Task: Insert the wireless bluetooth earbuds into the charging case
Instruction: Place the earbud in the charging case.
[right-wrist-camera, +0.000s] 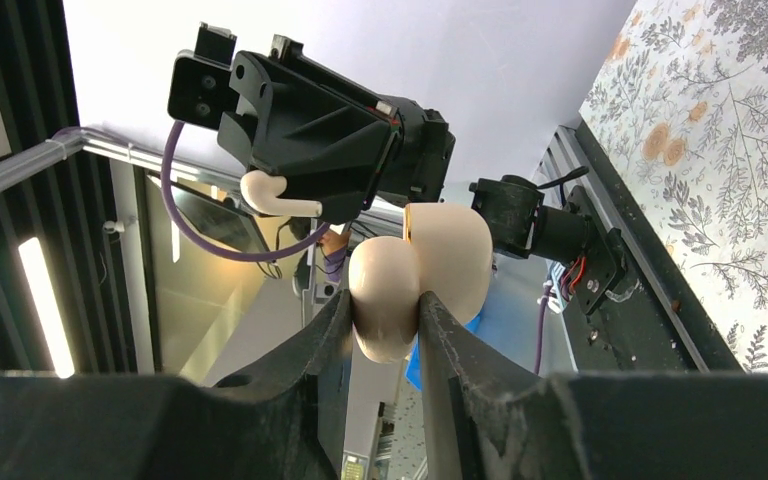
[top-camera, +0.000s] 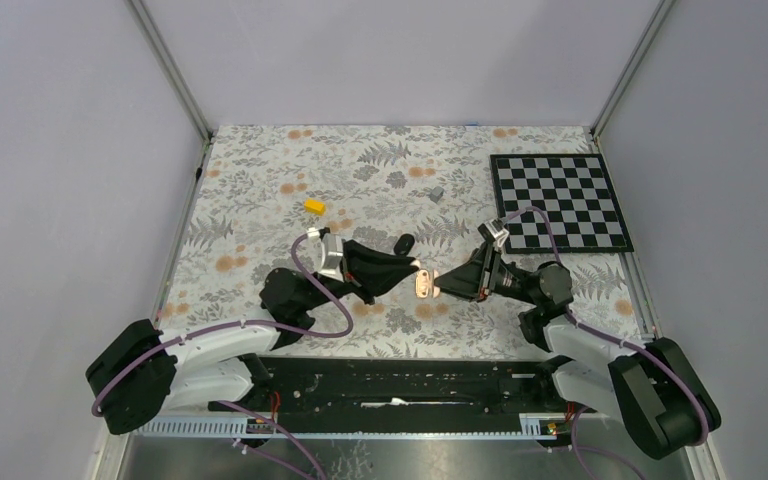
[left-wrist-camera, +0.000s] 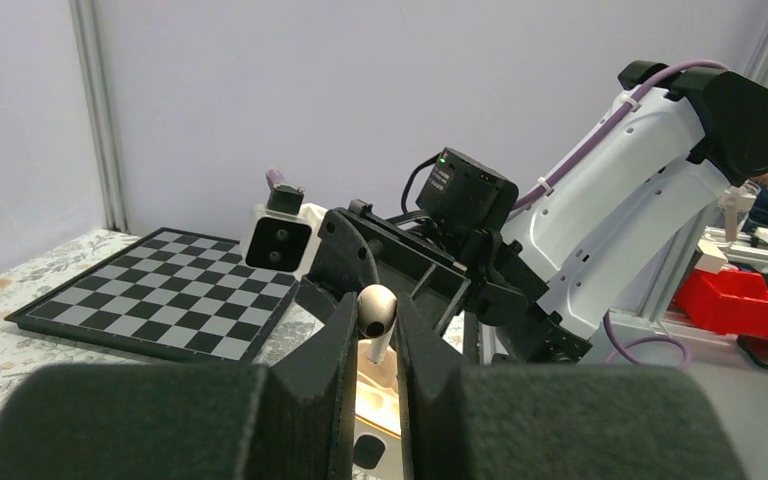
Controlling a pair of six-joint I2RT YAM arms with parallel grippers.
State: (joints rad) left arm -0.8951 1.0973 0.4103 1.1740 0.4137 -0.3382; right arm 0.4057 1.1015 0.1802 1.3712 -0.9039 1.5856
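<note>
Holding earbud (left-wrist-camera: 377,310) and charging case (right-wrist-camera: 390,280) close together above the counter (top-camera: 260,180).
Pinching the cream, stemmed earbud between the left fingers (top-camera: 407,270) — clamping the open cream case between the right fingers (top-camera: 447,282); farther out, a chessboard (top-camera: 560,200) on the counter's far right.

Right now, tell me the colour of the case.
Cream; the case shows best in the right wrist view.

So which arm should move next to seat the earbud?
Left. The left pincer grips the cream earbud close to the open charging case, which the right pincer clamps and need only hold steady.
</note>
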